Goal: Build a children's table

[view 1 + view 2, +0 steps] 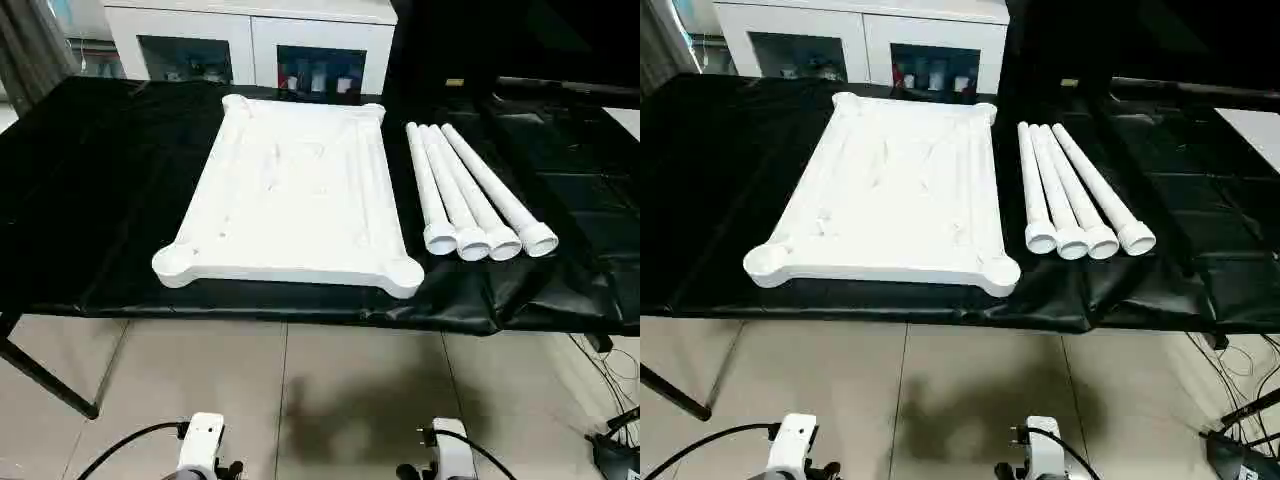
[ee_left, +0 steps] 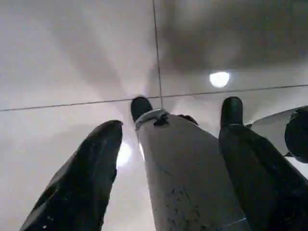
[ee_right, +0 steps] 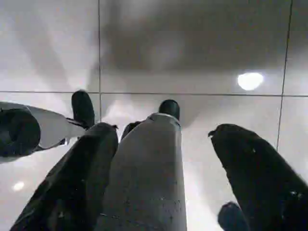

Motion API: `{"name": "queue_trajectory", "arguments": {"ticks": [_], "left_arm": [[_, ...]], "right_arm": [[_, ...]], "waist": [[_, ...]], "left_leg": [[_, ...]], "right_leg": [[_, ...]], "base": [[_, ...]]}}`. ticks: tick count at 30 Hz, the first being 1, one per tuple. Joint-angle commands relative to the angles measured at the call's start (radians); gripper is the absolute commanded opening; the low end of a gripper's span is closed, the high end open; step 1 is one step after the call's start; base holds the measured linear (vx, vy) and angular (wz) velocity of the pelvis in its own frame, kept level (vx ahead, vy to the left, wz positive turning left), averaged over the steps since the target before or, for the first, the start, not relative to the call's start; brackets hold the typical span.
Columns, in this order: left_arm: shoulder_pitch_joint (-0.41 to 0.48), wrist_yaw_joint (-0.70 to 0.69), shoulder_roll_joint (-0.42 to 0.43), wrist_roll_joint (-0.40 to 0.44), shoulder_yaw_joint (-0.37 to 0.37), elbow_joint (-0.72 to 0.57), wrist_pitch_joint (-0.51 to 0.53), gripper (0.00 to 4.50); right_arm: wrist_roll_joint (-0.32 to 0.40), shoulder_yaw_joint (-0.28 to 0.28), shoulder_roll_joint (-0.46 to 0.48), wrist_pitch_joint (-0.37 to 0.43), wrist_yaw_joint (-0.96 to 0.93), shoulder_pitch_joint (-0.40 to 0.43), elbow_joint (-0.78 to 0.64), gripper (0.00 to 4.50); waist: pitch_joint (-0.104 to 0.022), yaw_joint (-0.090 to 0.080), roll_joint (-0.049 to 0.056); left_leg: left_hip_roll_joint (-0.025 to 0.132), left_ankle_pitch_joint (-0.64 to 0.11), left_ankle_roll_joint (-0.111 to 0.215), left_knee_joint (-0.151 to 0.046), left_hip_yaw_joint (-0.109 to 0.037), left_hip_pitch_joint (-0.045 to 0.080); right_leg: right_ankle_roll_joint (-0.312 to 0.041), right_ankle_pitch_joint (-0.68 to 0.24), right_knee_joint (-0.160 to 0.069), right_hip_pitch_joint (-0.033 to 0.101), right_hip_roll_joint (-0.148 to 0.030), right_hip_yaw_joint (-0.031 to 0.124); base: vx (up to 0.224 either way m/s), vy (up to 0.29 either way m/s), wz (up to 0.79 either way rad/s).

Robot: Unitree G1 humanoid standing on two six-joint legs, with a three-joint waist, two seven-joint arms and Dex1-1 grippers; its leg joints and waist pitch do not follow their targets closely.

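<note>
Four legs point(image 1: 470, 195) lay side by side just right of tabletop point(image 1: 290, 190), underside up on black cloth point(image 1: 90, 180). Prob light, stiff, slick plastic; grab legs mid-shaft. L wrist view: left gripper point(image 2: 168, 144) spread, empty. R wrist view: right gripper point(image 3: 163, 163) spread, empty.

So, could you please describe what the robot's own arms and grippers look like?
Each wrist ends in a white housing with a black cable looping off it, seen at the head views' bottom edge. The left gripper and right gripper each have two thick, rounded, matte black fingers.
</note>
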Motion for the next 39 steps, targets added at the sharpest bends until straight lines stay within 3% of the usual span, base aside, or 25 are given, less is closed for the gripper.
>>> {"name": "queue_trajectory", "arguments": {"ticks": [1,10,11,12,13,14,15,16,18,19,22,26,29,31,32,33,34,36,37,39], "left_arm": [[0.022,0.0,-0.009,0.007,-0.013,0.032,0.02,3.61],[0.022,0.0,-0.009,0.007,-0.013,0.032,0.02,3.61],[-0.008,0.013,-0.016,0.019,-0.019,0.078,0.035,3.61],[-0.127,0.068,-0.045,0.07,-0.044,0.263,0.094,3.61],[-0.126,0.084,-0.033,0.073,-0.039,0.271,0.066,3.61],[-0.125,0.104,-0.016,0.075,-0.029,0.284,0.026,3.61],[-0.124,0.114,-0.008,0.075,-0.024,0.29,0.006,3.61],[-0.123,0.118,-0.004,0.075,-0.021,0.293,-0.005,3.61],[-0.12,0.118,-0.004,0.073,-0.018,0.294,-0.007,3.61],[-0.118,0.121,-0.004,0.073,-0.017,0.294,-0.015,3.79],[-0.118,0.137,-0.005,0.05,0.014,0.3,-0.043,3.96],[-0.13,0.134,0.002,0.034,0.043,0.315,-0.093,4.38],[-0.147,0.118,0.025,0.033,0.046,0.307,-0.154,4.48],[-0.149,0.107,0.031,0.029,0.046,0.3,-0.169,4.48],[-0.148,0.075,0.043,0.014,0.051,0.271,-0.21,4.48],[-0.148,0.075,0.043,0.014,0.051,0.271,-0.21,4.48],[-0.133,0.049,0.054,0.0,0.056,0.228,-0.256,4.48],[-0.106,0.019,0.066,0.002,0.05,0.171,-0.3,4.48],[-0.089,0.006,0.068,0.0,0.052,0.136,-0.319,4.48],[-0.045,-0.012,0.071,-0.007,0.054,0.048,-0.351,4.48]], "right_arm": [[-0.004,-0.003,-0.005,-0.002,0.002,-0.008,-0.009,3.59],[-0.004,-0.003,-0.005,-0.002,0.002,-0.008,-0.009,3.59],[-0.012,-0.005,-0.005,0.024,-0.021,-0.027,0.025,3.59],[-0.042,-0.013,-0.003,0.127,-0.115,-0.104,0.165,3.59],[-0.056,0.001,-0.008,0.111,-0.106,-0.095,0.163,3.59],[-0.077,0.023,-0.015,0.087,-0.093,-0.082,0.159,3.59],[-0.087,0.034,-0.019,0.075,-0.087,-0.075,0.157,3.59],[-0.093,0.04,-0.022,0.068,-0.085,-0.071,0.156,3.59],[-0.093,0.04,-0.022,0.064,-0.08,-0.069,0.156,3.59],[-0.093,0.04,-0.022,0.061,-0.077,-0.068,0.155,3.76],[-0.08,0.022,-0.022,0.03,-0.073,-0.065,0.156,3.91],[-0.09,0.017,-0.029,-0.037,-0.075,-0.079,0.156,4.32],[-0.102,0.024,-0.047,-0.127,-0.052,-0.087,0.128,4.42],[-0.102,0.024,-0.053,-0.145,-0.043,-0.088,0.121,4.42],[-0.1,0.024,-0.049,-0.162,-0.034,-0.129,0.112,4.42],[-0.1,0.024,-0.049,-0.162,-0.034,-0.129,0.112,4.42],[-0.112,0.041,-0.053,-0.177,-0.029,-0.146,0.082,4.42],[-0.109,0.045,-0.061,-0.199,0.003,-0.138,0.039,4.42],[-0.113,0.049,-0.066,-0.214,0.016,-0.128,0.016,4.42],[-0.114,0.055,-0.08,-0.25,0.045,-0.093,-0.052,4.42]], "waist": [[-0.024,0.005,0.004],[-0.025,0.005,0.003],[-0.025,0.005,0.004],[-0.025,0.013,0.151],[-0.026,-0.025,0.061],[-0.022,-0.015,0.042],[-0.027,-0.018,0.04],[-0.024,-0.018,0.041],[-0.027,-0.009,0.048],[-0.026,-0.008,0.049],[-0.031,-0.006,0.056],[-0.035,-0.01,0.052],[-0.031,-0.011,0.04],[-0.029,-0.009,0.04],[-0.025,-0.01,0.035],[-0.024,-0.009,0.037],[-0.016,-0.012,0.025],[-0.014,-0.008,0.029],[-0.015,-0.008,0.03],[-0.017,-0.009,0.023]], "left_leg": [[0.103,-0.229,0.054,-0.091,-0.039,0.007],[0.103,-0.221,0.058,-0.09,-0.039,0.007],[0.103,-0.22,0.059,-0.09,-0.039,0.008],[0.099,-0.258,0.019,-0.085,-0.055,0.017],[0.102,-0.273,-0.012,-0.093,-0.049,0.024],[0.092,-0.277,-0.005,-0.094,-0.046,0.004],[0.088,-0.266,0.007,-0.09,-0.043,0.001],[0.085,-0.236,0.043,-0.085,-0.043,-0.007],[0.088,-0.23,0.069,-0.077,-0.038,0.008],[0.09,-0.218,0.074,-0.079,-0.037,0.005],[0.098,-0.192,0.078,-0.084,-0.038,0.005],[0.095,-0.158,0.107,-0.078,-0.035,0.004],[0.095,-0.156,0.124,-0.077,-0.032,0.0],[0.095,-0.164,0.13,-0.076,-0.032,0.0],[0.096,-0.166,0.131,-0.077,-0.031,0.0],[0.095,-0.172,0.129,-0.077,-0.031,0.001],[0.097,-0.195,0.122,-0.082,-0.029,0.001],[0.101,-0.225,0.102,-0.084,-0.029,0.007],[0.104,-0.223,0.098,-0.084,-0.029,0.009],[0.104,-0.16,0.112,-0.08,-0.023,0.005]], "right_leg": [[-0.234,-0.098,-0.086,0.016,-0.131,0.081],[-0.235,-0.09,-0.084,0.017,-0.13,0.08],[-0.237,-0.085,-0.084,0.017,-0.13,0.08],[-0.239,-0.073,-0.071,0.007,-0.136,0.081],[-0.25,-0.001,-0.077,0.007,-0.101,0.073],[-0.247,-0.022,-0.078,0.026,-0.116,0.073],[-0.241,-0.042,-0.079,0.03,-0.124,0.075],[-0.232,-0.102,-0.088,0.03,-0.137,0.077],[-0.22,-0.188,-0.102,0.017,-0.137,0.085],[-0.222,-0.198,-0.101,0.017,-0.133,0.085],[-0.233,-0.107,-0.089,0.016,-0.122,0.08],[-0.269,0.028,-0.076,0.017,-0.123,0.079],[-0.266,0.041,-0.074,0.016,-0.123,0.079],[-0.262,0.024,-0.074,0.014,-0.124,0.081],[-0.261,0.013,-0.074,0.011,-0.123,0.082],[-0.264,-0.002,-0.075,0.009,-0.123,0.083],[-0.261,-0.044,-0.08,0.006,-0.121,0.083],[-0.252,-0.097,-0.083,0.001,-0.123,0.088],[-0.254,-0.088,-0.081,0.001,-0.122,0.089],[-0.257,0.034,-0.065,0.008,-0.116,0.088]], "base": [[0.0,0.0,0.0],[0.0,0.0,0.0],[0.0,0.0,0.0],[0.0,0.0,0.0],[0.0,0.0,0.0],[0.0,0.0,0.0],[0.0,0.0,0.0],[0.0,0.0,0.0],[0.0,0.0,0.0],[0.0,0.0,0.0],[0.0,0.0,0.0],[0.0,0.0,0.0],[0.0,0.0,0.0],[0.0,0.0,0.0],[0.0,0.0,0.0],[0.0,0.0,0.0],[0.0,0.0,0.0],[0.0,0.0,0.0],[0.0,0.0,0.0],[0.0,0.0,0.0]]}}
